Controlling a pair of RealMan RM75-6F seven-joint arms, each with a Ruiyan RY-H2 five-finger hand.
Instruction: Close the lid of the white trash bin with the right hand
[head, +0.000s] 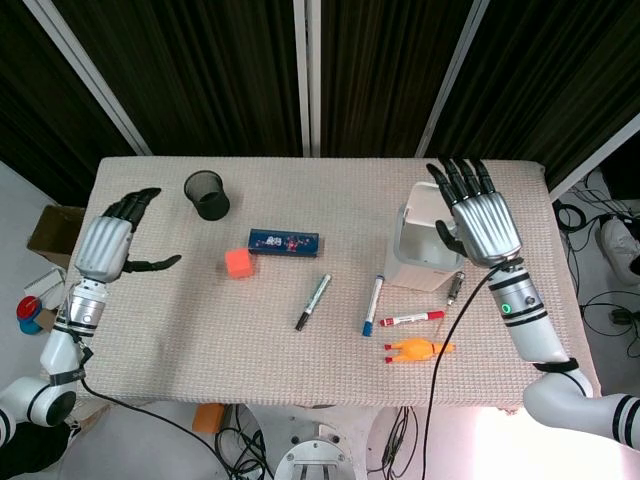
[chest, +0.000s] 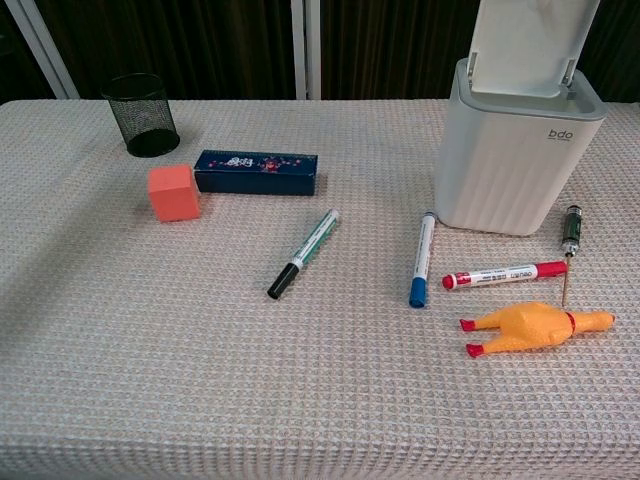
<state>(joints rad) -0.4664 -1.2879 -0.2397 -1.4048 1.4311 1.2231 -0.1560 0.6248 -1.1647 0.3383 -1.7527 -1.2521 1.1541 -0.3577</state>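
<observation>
The white trash bin (head: 428, 252) (chest: 512, 165) stands at the right of the table with its lid (chest: 530, 45) raised upright. In the head view my right hand (head: 478, 215) hovers over the bin's right side, fingers spread and empty, reaching past the lid's top. It does not show in the chest view. My left hand (head: 112, 240) hangs open over the table's left edge, far from the bin, holding nothing.
In front of the bin lie a blue marker (chest: 421, 259), a red marker (chest: 505, 274), a small screwdriver (chest: 569, 240) and a rubber chicken (chest: 530, 327). Further left are a green marker (chest: 303, 253), a dark blue box (chest: 256, 172), an orange cube (chest: 173, 192) and a black mesh cup (chest: 141, 114).
</observation>
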